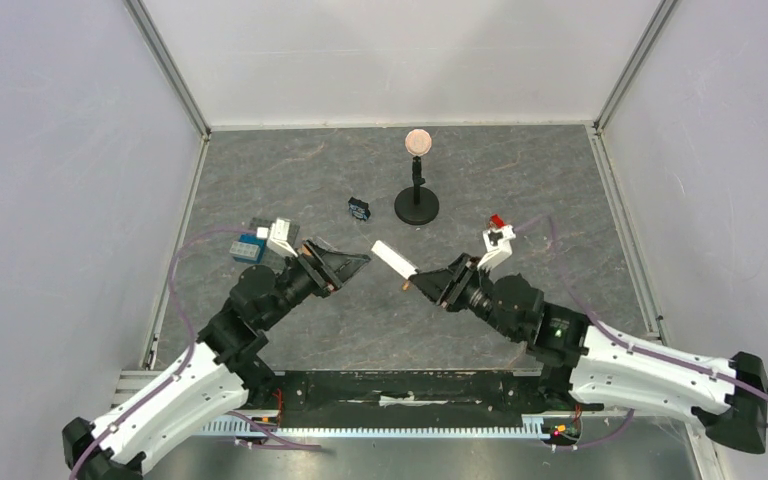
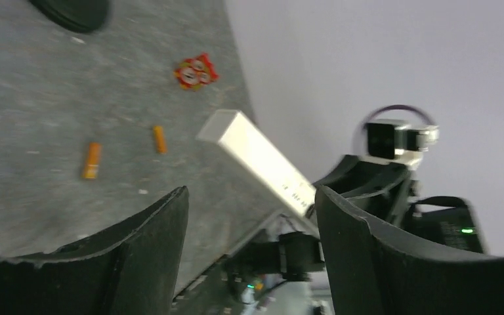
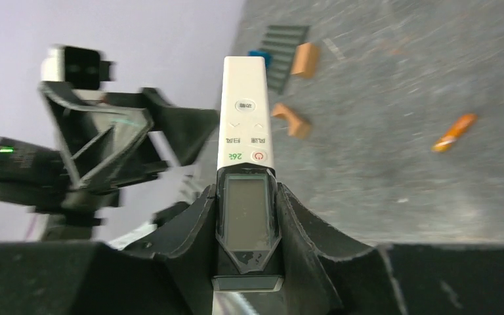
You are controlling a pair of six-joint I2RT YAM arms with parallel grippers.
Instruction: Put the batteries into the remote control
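Observation:
The white remote control (image 3: 244, 98) points away from me with its black panel end clamped in my right gripper (image 3: 246, 191). It is held off the table, and it also shows in the top view (image 1: 393, 258) and in the left wrist view (image 2: 259, 161). My right gripper (image 1: 428, 280) is shut on it. My left gripper (image 2: 252, 216) is open and empty, its tips facing the remote's free end (image 1: 358, 262). Two orange batteries (image 2: 92, 161) (image 2: 160, 139) lie on the grey table. One battery shows in the right wrist view (image 3: 455, 131).
A black stand (image 1: 416, 205) with a pinkish disc (image 1: 418, 140) is at the back centre. A small blue-black object (image 1: 360, 208) lies beside it. Blue and white blocks (image 1: 258, 242) are at the left. An orange block (image 3: 305, 59) and an arch piece (image 3: 292, 120) lie there too. A red piece (image 2: 195, 71) is near the right arm.

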